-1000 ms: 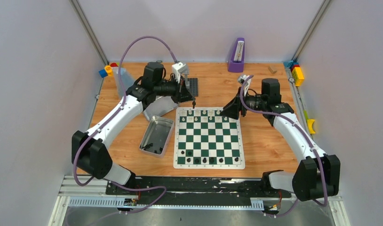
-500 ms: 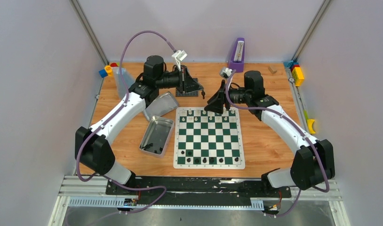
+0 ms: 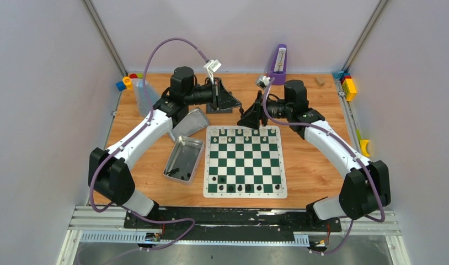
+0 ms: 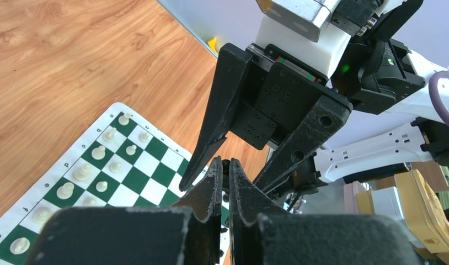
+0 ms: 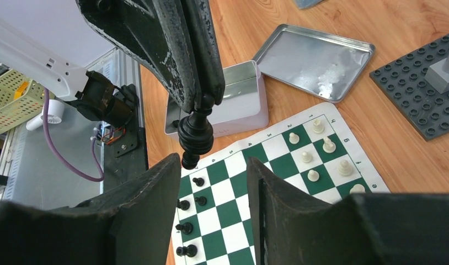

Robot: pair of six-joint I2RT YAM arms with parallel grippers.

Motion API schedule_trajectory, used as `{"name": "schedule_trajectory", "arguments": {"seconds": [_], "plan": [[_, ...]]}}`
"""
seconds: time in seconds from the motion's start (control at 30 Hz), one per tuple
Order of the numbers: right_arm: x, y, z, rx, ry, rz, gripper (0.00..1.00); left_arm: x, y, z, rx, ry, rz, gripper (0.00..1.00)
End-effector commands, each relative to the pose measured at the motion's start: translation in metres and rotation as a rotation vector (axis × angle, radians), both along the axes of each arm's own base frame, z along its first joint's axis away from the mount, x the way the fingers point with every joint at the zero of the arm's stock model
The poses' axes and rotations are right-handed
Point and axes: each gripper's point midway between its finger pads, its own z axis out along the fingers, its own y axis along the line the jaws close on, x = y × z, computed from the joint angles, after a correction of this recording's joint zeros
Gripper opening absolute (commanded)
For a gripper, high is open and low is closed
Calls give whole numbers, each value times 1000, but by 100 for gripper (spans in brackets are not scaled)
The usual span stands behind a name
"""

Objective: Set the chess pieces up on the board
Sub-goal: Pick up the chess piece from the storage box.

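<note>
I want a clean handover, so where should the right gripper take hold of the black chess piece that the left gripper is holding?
Probably its free half: the left gripper pinches only one end of the black chess piece, so the wide body sticks out clear. Bring the open right gripper in head-on from that free end, one finger each side.

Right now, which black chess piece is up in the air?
The black piece pinched in the left end effector, facing the open right end effector; the other black pieces shown stand on the board or lie in the metal bin.
</note>
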Motion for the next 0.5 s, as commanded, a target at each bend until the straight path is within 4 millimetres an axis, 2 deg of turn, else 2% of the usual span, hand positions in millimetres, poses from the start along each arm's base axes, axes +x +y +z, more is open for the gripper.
{"name": "schedule_trajectory", "arguments": {"seconds": [0.0,0.27,0.47], "plan": [[3,5,28,41,-68,6,47,-1,-4,7,-25,-32,-13,0],[-1,6,36,60,-55,24,41,1,-6,4,-18,-28,-8,0],[-4,6,41,67,-57,29,33,3,-6,3,-18,-26,-8,0]]}}
